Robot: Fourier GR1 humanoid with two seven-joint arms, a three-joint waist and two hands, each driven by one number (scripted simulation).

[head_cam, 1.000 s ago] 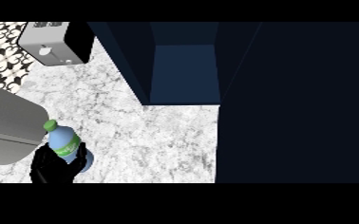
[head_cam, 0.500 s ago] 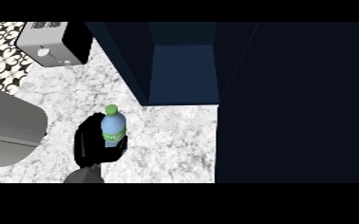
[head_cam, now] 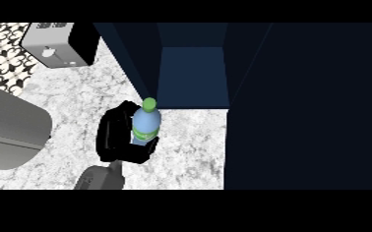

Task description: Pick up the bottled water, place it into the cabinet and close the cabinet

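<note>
Just short of the open cabinet [head_cam: 190, 76], above the marbled counter [head_cam: 189, 142], the robot's left hand [head_cam: 116, 137] has its black fingers curled round a bottled water [head_cam: 145, 125], the only hand in view. The bottle's long axis runs roughly up the view, its green cap [head_cam: 149, 103] pointing toward the cabinet's dark blue interior, label end buried in the palm. To place it well, the hand should probably carry it cap-first through the opening, clear of the left wall, and set it well inside so the door at right can swing shut. A toaster [head_cam: 62, 44] stands at upper left
</note>
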